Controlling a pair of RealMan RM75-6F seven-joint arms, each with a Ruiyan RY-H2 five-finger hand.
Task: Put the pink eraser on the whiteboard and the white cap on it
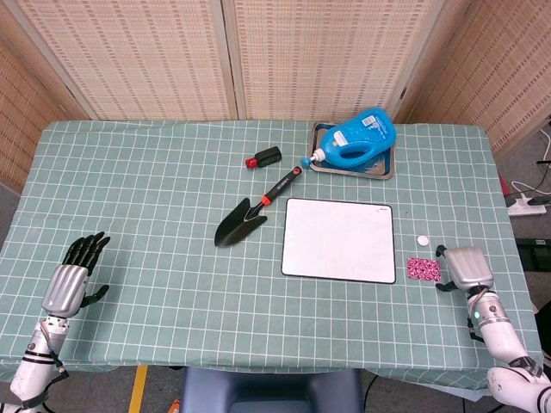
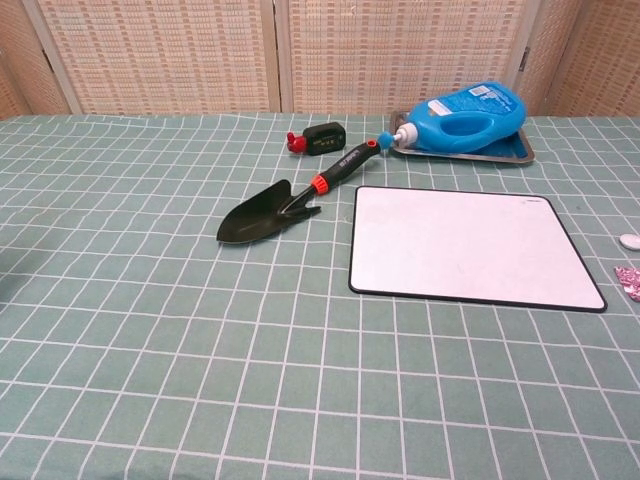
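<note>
The whiteboard lies flat right of the table's middle, with nothing on it. The pink eraser lies on the cloth just right of the board's near right corner. The small white cap sits a little farther back, also right of the board. My right hand rests on the table just right of the eraser, its fingers mostly hidden beneath its silver back. My left hand lies at the near left with its fingers spread and empty. Neither hand shows in the chest view.
A black trowel with a red-banded handle lies left of the board. Behind it is a small black and red device. A blue detergent bottle lies in a metal tray at the back.
</note>
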